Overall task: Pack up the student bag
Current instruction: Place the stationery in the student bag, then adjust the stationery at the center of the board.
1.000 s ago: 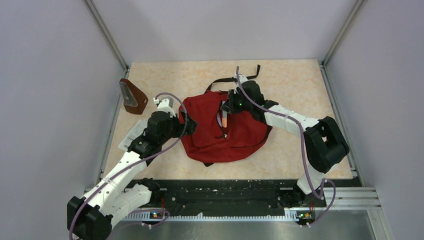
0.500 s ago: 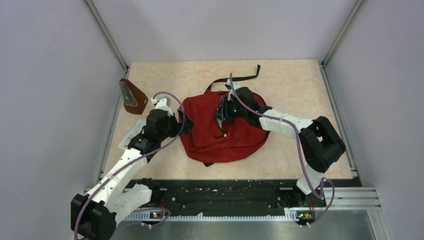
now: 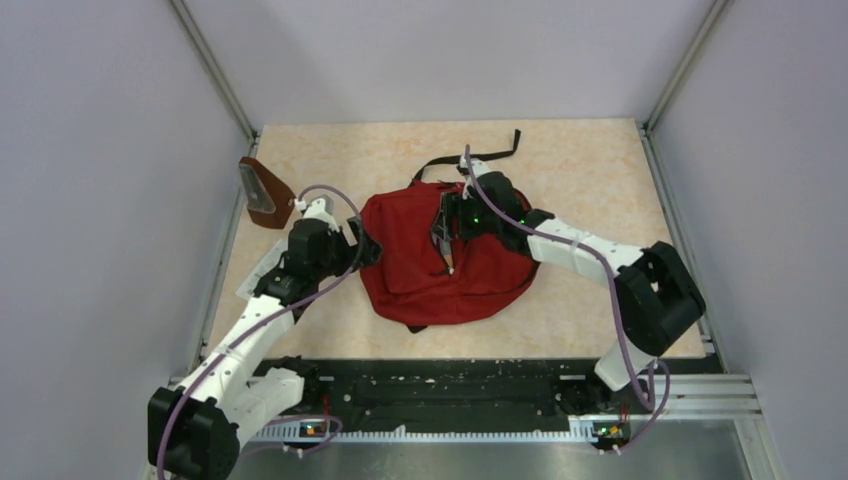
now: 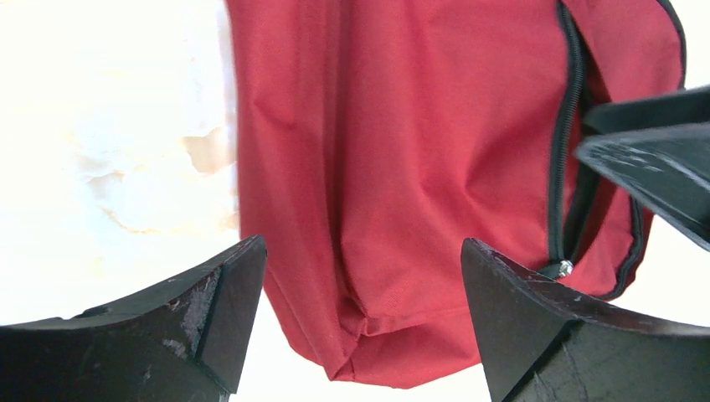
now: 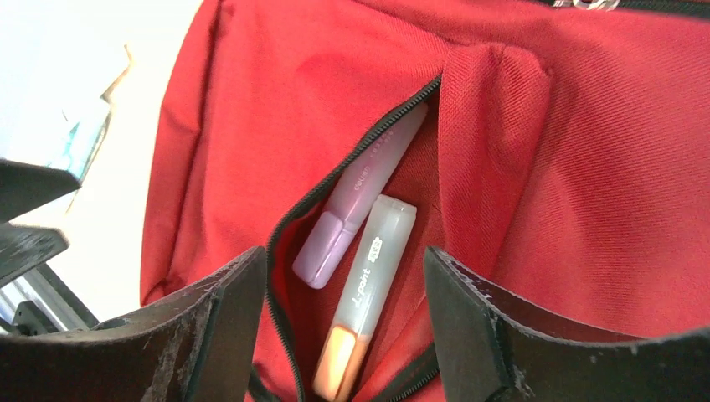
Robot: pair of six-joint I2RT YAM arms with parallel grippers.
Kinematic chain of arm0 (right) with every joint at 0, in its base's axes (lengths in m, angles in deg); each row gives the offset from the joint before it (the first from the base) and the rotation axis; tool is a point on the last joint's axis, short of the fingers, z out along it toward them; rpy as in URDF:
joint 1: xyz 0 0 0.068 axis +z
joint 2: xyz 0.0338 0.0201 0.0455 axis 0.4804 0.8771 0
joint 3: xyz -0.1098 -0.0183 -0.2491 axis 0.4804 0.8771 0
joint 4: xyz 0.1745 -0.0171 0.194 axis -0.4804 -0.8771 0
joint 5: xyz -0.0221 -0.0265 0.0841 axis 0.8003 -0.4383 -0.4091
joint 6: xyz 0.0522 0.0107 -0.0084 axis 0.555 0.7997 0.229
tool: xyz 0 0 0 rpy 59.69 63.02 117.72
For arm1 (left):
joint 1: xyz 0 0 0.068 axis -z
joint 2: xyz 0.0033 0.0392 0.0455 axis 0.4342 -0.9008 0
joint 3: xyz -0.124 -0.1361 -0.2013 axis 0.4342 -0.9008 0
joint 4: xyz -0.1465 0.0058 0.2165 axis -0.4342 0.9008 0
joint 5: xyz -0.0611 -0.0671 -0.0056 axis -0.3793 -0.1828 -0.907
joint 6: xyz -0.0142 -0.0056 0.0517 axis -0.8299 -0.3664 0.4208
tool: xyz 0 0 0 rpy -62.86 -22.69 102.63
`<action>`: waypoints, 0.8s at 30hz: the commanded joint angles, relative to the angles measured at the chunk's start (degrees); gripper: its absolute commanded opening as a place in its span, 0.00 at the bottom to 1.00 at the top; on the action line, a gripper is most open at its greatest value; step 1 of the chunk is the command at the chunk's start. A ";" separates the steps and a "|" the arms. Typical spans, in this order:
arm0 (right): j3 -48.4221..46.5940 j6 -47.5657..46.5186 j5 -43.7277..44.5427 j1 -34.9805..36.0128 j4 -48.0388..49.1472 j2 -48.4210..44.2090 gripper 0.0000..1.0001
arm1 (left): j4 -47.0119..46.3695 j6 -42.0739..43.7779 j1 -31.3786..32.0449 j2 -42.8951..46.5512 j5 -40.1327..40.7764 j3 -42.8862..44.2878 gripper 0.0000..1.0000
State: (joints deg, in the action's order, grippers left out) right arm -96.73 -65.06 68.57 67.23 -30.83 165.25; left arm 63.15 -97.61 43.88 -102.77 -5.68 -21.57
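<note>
The student bag [image 3: 420,280], a dark-red backpack, lies flat in the middle of the table, and its black strap [image 3: 478,157] trails toward the back. My right gripper [image 3: 447,238] hovers open over the unzipped front pocket [image 5: 293,243]. In the right wrist view an orange highlighter [image 5: 368,293] and a purple highlighter [image 5: 362,199] lie inside that pocket, below my right gripper [image 5: 343,260], and neither finger touches them. My left gripper [image 3: 368,246] stands open at the bag's left edge. In the left wrist view the bag's corner [image 4: 377,335] sits between the jaws of my left gripper [image 4: 362,251], untouched.
A small brown wedge-shaped pouch [image 3: 265,194] stands at the table's left edge near the wall. Grey walls close in the left, back and right sides. The black rail [image 3: 450,385] with the arm bases runs along the near edge.
My right gripper has opened above the orange highlighter, which lies in the pocket. The left arm has drawn back slightly to the left.
</note>
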 commanded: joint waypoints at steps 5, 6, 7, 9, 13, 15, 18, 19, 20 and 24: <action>1.95 -3.44 4.96 0.41 -1.56 -12.47 0.72 | 0.68 -3.47 -12.26 -2.35 5.60 -2.27 0.93; 2.68 -3.47 5.10 0.40 -1.34 -13.63 0.73 | 0.18 -3.91 -14.72 -1.99 6.31 -3.24 0.93; 3.41 -3.49 5.14 0.41 -1.07 -14.84 0.74 | -0.23 -4.17 -16.51 -1.61 6.92 -4.13 0.93; 5.12 -3.67 5.17 0.41 -0.83 -16.87 0.75 | -0.35 -4.54 -20.50 -0.98 7.95 -5.01 0.93; 7.30 -4.32 5.29 0.41 -0.62 -20.19 0.77 | 0.41 -4.57 -25.73 -0.64 12.58 -5.48 0.97; 8.00 -4.58 5.10 0.41 -0.59 -21.14 0.77 | 0.46 -4.86 -27.93 -1.40 13.78 -5.53 0.98; 9.02 -4.70 4.43 0.40 -0.01 -22.18 0.78 | -0.48 -4.49 -29.70 -2.57 15.43 -5.58 0.98; 9.31 -4.71 4.29 0.41 0.20 -22.35 0.78 | -0.93 -4.15 -30.29 -3.29 15.57 -5.54 0.98; 9.47 -4.67 4.14 0.41 0.38 -22.58 0.78 | -1.26 -3.89 -30.69 -4.17 15.60 -5.37 0.98; 10.18 -4.50 3.38 0.37 1.03 -23.01 0.78 | -1.43 -2.89 -32.22 -9.74 14.89 -3.97 0.98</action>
State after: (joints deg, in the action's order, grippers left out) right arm -86.96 -68.89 72.72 67.23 -32.07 144.53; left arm 63.93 -101.61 13.09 -108.16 8.38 -26.86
